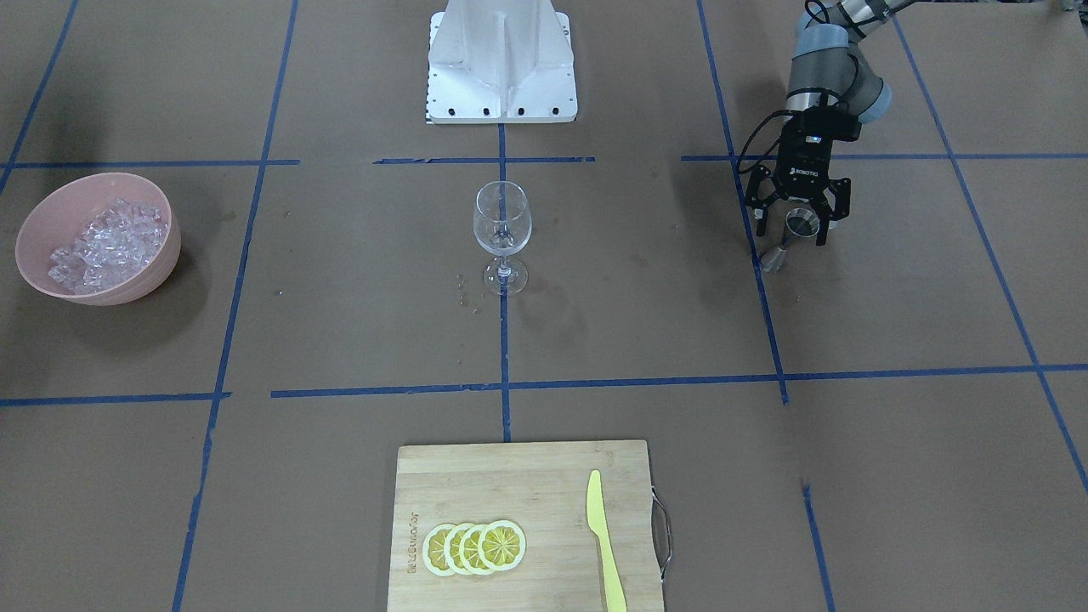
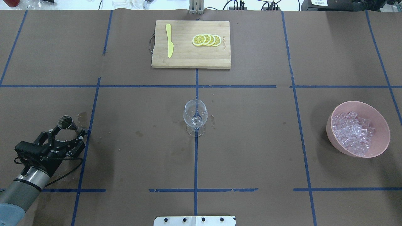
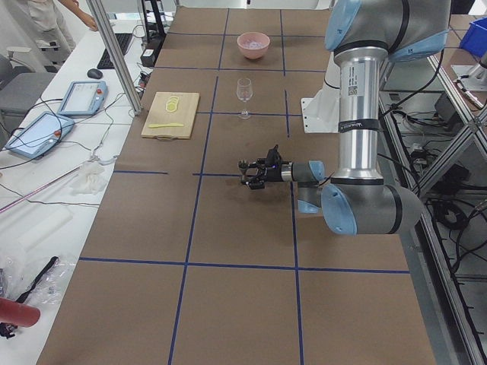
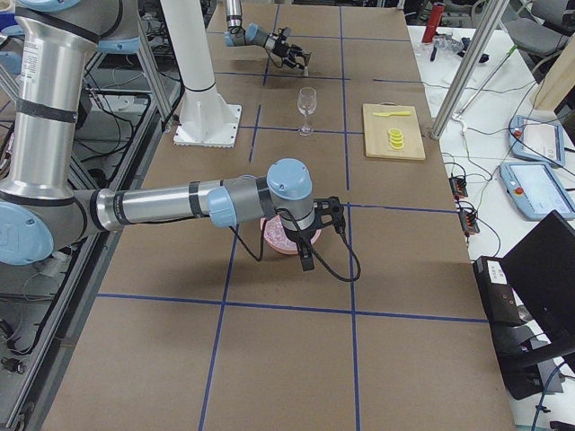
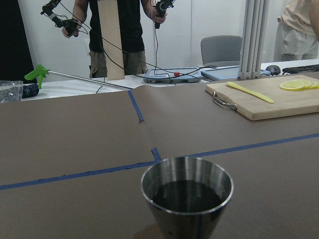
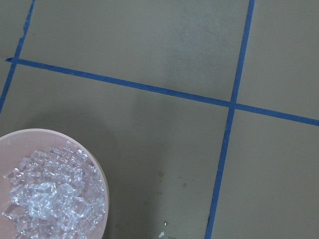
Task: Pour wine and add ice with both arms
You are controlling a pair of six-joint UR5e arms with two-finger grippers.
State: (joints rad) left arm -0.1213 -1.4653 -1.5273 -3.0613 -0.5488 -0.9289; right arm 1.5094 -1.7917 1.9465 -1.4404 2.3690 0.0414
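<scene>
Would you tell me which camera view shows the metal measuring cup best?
The left wrist-mounted view: the metal measuring cup fills the foreground, liquid visible inside. Front-facing and overhead views show it small by the left gripper; side views, barely.

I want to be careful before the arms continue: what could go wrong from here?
The left gripper stands open at the jigger of wine; an off-centre close may tip it and spill. The glass has a thin stem, so a bump while pouring could topple it.
</scene>
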